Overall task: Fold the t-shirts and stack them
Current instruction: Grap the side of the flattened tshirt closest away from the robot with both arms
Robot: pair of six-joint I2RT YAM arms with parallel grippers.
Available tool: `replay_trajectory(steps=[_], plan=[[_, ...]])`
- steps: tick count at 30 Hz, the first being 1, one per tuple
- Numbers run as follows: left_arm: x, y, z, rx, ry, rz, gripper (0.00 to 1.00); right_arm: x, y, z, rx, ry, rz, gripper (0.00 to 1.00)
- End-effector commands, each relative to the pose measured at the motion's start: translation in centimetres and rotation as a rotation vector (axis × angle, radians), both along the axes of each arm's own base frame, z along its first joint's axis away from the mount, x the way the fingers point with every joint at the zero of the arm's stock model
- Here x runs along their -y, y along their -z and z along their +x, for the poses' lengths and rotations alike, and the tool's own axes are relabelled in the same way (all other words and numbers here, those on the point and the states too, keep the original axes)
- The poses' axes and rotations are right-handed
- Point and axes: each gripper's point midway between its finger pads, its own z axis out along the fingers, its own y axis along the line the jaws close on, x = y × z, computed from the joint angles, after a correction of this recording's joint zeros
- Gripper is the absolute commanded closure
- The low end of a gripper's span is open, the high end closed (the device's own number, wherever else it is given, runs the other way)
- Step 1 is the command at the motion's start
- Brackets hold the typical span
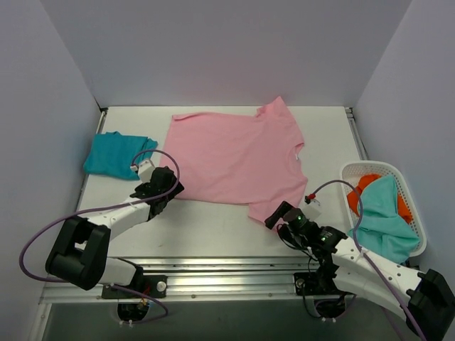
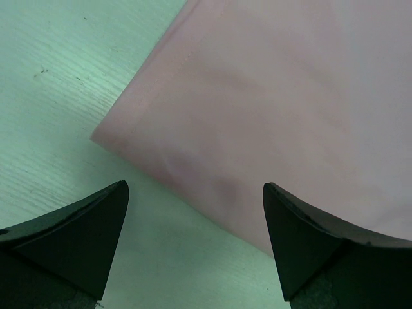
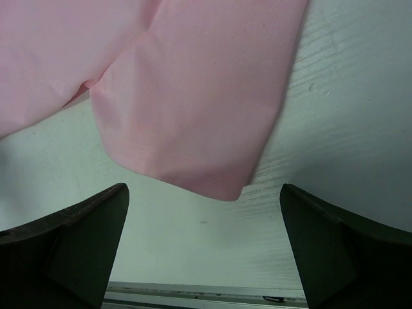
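A large light pink t-shirt (image 1: 238, 156) lies spread flat across the middle of the table. A folded teal-blue t-shirt (image 1: 117, 154) rests at the far left. My left gripper (image 1: 162, 186) hovers open at the pink shirt's near left hem corner (image 2: 106, 138), nothing between its fingers. Over by the near right sleeve (image 3: 193, 148), my right gripper (image 1: 279, 217) stands open, just short of the sleeve's edge, and it too holds nothing.
A white lattice basket (image 1: 414, 206) at the right edge holds a light teal garment (image 1: 384, 213) and an orange one (image 1: 361, 192). Grey walls enclose the table on three sides. A metal rail (image 1: 234, 273) runs along the near edge.
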Motion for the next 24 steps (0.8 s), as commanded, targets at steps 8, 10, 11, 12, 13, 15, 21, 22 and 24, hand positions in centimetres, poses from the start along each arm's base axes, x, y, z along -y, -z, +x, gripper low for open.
replay_trajectory(steps=[8,10,11,12,13,15,21,22,24], plan=[[0.1,-1.0,1.9,0.082,-0.013,-0.056,0.05,0.8,-0.2,0.7,0.001,0.059,-0.051,0.01],[-0.1,-1.1,1.8,0.088,-0.015,-0.058,0.05,0.6,0.5,0.7,-0.006,0.056,-0.051,0.02],[-0.2,-1.2,1.8,0.092,-0.017,-0.057,0.05,0.2,0.9,1.0,-0.009,0.053,-0.048,0.03],[-0.3,-1.3,1.8,0.094,-0.021,-0.057,0.05,0.1,1.3,1.0,-0.014,0.05,-0.046,0.03],[-0.4,-1.4,1.7,0.098,-0.021,-0.059,0.05,0.0,1.6,1.0,-0.017,0.051,-0.045,0.04],[-0.7,-1.7,1.7,0.107,-0.026,-0.057,0.05,-0.3,2.3,1.3,-0.017,0.053,-0.041,0.06],[-1.3,-1.4,1.2,0.102,-0.038,-0.058,0.05,-0.1,2.0,1.4,-0.001,0.059,-0.044,0.28],[-1.4,-1.4,1.2,0.104,-0.041,-0.061,0.05,-0.1,1.7,1.4,0.006,0.064,-0.042,0.34],[-1.5,-1.2,0.9,0.102,-0.05,-0.066,0.05,0.5,1.1,1.3,0.012,0.073,-0.054,0.39]])
